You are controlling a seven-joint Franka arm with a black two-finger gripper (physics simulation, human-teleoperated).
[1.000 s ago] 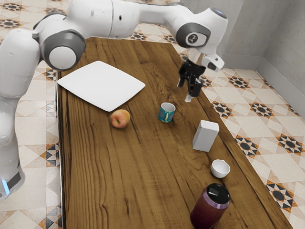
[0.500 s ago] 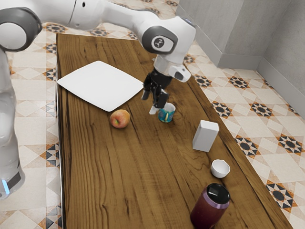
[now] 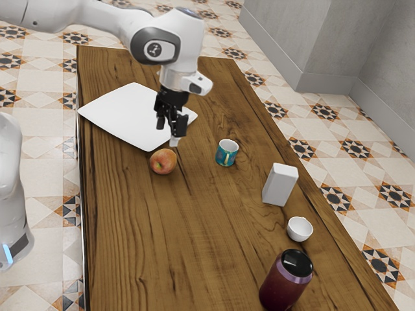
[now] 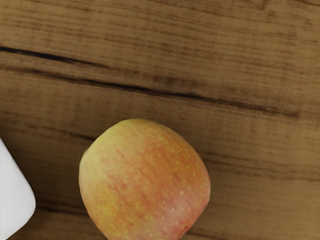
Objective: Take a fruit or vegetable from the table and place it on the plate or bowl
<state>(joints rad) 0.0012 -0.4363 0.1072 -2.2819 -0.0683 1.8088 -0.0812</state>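
Lena: Since 1 second ago the arm has swung across the tabletop, from beyond the teal mug (image 3: 227,153) over to the apple (image 3: 163,161). The apple, the mug and the rest lie where they were.

Omar: Where is the gripper (image 3: 168,133) now?

Lena: It hangs just above the apple, on the plate's side, pointing down. Its fingers look parted with nothing between them, though the exterior view is poor on that, so take it as likely.

Omar: And the apple itself?

Lena: It rests on the wooden table (image 3: 194,227), just off the near corner of the square white plate (image 3: 130,113), toward the edge on the exterior view's left. The wrist view has the apple (image 4: 145,180) right under the hand, with a white plate corner (image 4: 12,200) beside it.

Omar: So how far along are we?

Lena: Early, by my reading. The reach looks nearly done, but the apple is not yet gripped. 3 steps remain: descend and close on it, lift, then carry it the short way onto the plate.

Omar: Anything in the path?

Lena: No. The white box (image 3: 280,184), small white bowl (image 3: 299,228) and dark red jar (image 3: 286,278) stand well apart, along the edge on the exterior view's right.
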